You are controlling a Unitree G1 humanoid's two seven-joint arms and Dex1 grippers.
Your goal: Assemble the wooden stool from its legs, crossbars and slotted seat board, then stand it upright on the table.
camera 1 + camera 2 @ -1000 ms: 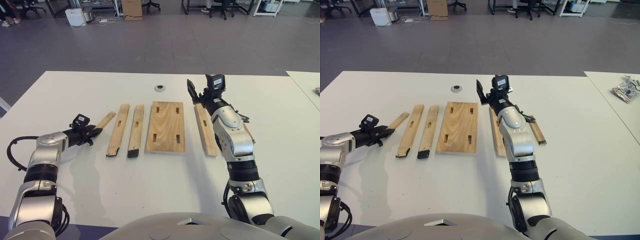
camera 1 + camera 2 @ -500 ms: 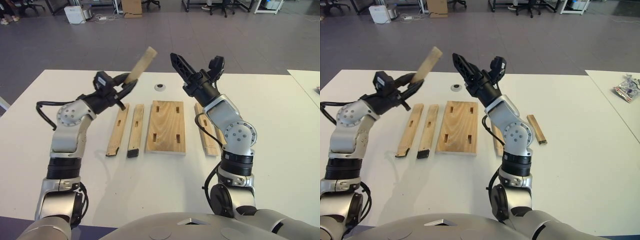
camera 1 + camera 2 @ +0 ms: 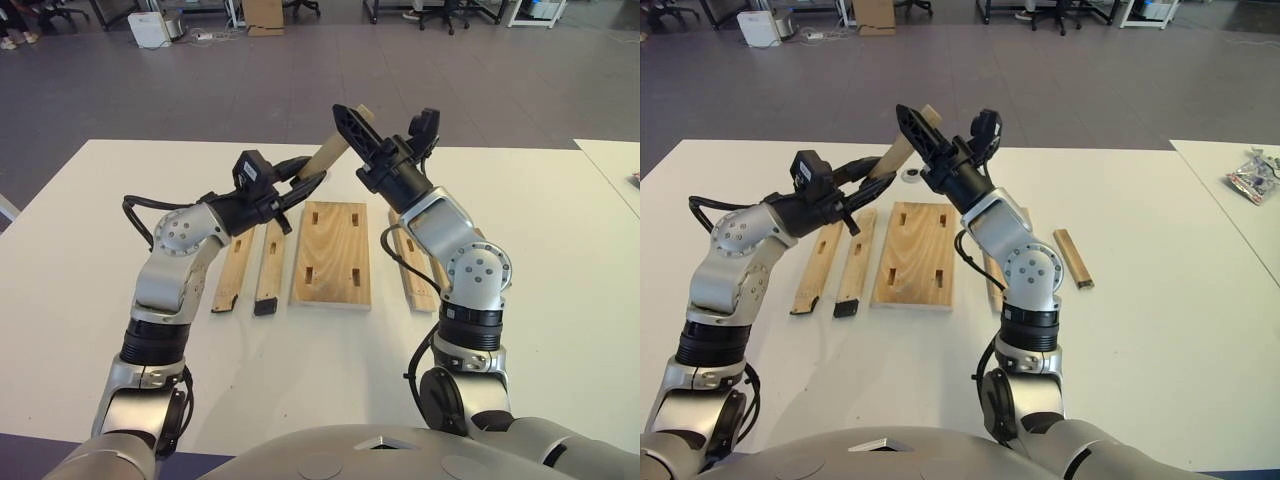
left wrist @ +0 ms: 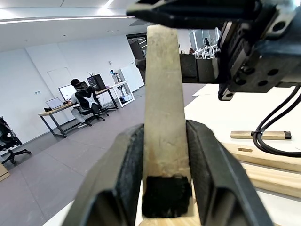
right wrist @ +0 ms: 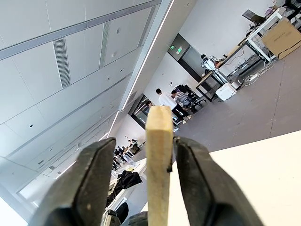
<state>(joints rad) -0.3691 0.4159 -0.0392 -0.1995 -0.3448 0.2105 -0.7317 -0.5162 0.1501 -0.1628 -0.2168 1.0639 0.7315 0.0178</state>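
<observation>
A short wooden crossbar [image 3: 338, 145] is held up in the air above the table, tilted, with my left gripper [image 3: 310, 172] shut on its lower end [image 4: 162, 141]. Its upper end [image 5: 158, 141] stands between the fingers of my right gripper [image 3: 355, 128], which is open, with a gap on one side. The slotted seat board [image 3: 332, 255] lies flat in the middle of the table. Two legs [image 3: 238, 258] [image 3: 272, 258] lie left of it. Another leg [image 3: 412, 262] lies right of it, under my right arm.
A short wooden piece [image 3: 1073, 258] lies to the right of the legs. A small round object [image 3: 910, 177] sits behind the seat board. A packet [image 3: 1250, 180] lies on the neighbouring table at the right. Bare white tabletop [image 3: 300, 380] spreads in front.
My left arm has swung the crossbar to the right, over the seat board. Its upper end now sits between my right gripper's fingers; half a second ago they were apart.
</observation>
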